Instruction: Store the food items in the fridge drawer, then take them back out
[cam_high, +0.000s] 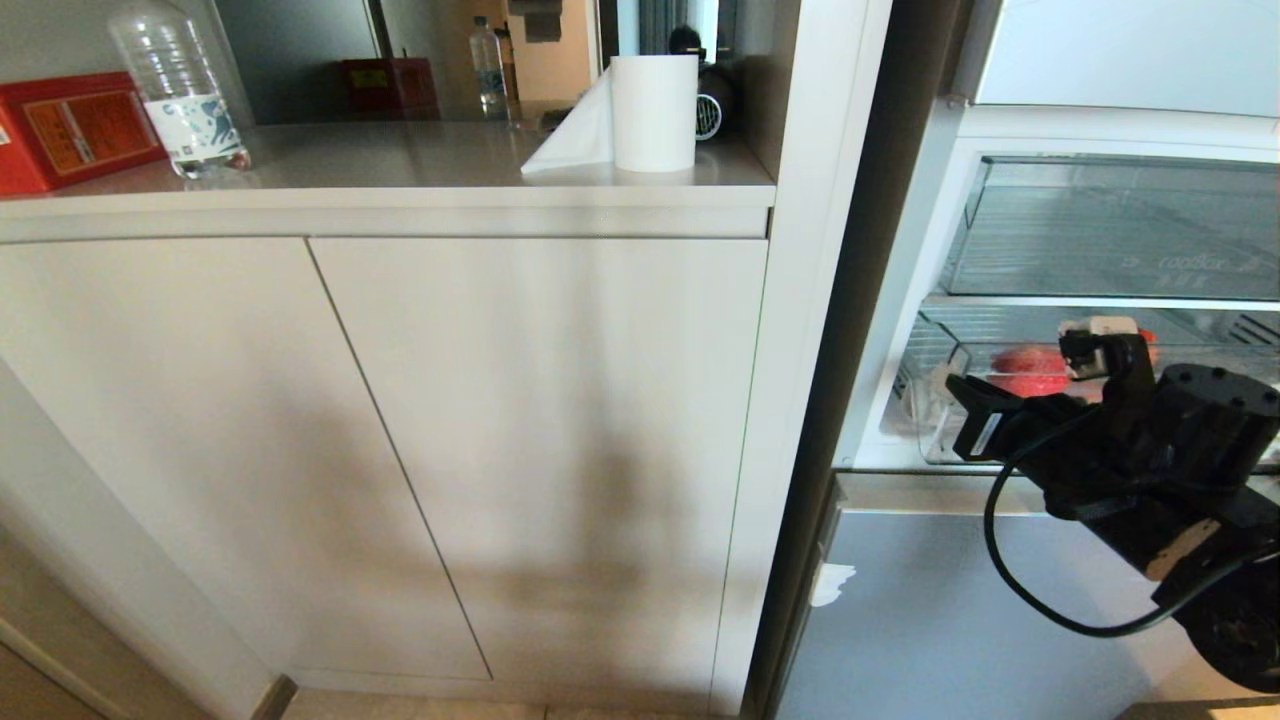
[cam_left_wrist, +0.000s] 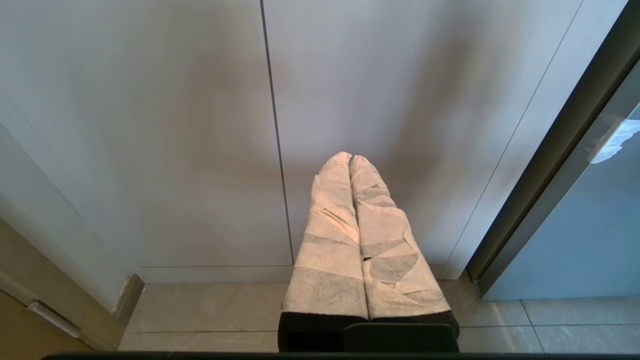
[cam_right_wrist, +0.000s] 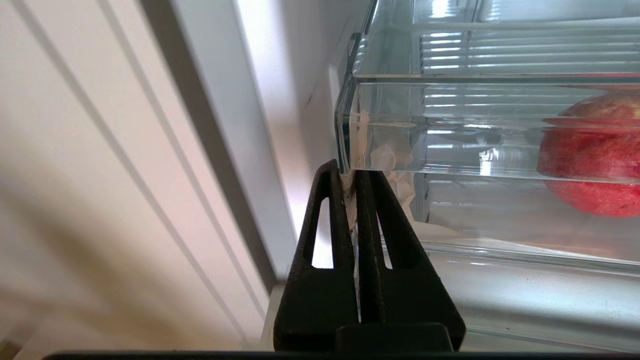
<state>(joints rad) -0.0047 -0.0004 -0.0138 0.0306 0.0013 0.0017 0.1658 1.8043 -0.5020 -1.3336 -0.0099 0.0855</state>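
A red, rounded food item (cam_high: 1030, 370) lies inside the clear fridge drawer (cam_high: 930, 430), seen through its front wall. In the right wrist view the same fruit (cam_right_wrist: 595, 155) sits behind the drawer's thick front lip (cam_right_wrist: 450, 125). My right gripper (cam_right_wrist: 347, 172) is closed on the drawer's clear wall at its left front corner, the wall's edge between its black fingertips. In the head view that gripper (cam_high: 965, 395) is in front of the drawer's left end. My left gripper (cam_left_wrist: 350, 159), its fingers wrapped in white, hangs shut and holds nothing, low before the cabinet doors.
Above the drawer sits a clear bin (cam_high: 1120, 230) with faint lettering. A pale-blue door panel (cam_high: 950, 620) lies below. To the left stands a beige cabinet (cam_high: 400, 450); its counter holds a paper towel roll (cam_high: 655, 110), a water bottle (cam_high: 180, 90) and a red box (cam_high: 70, 125).
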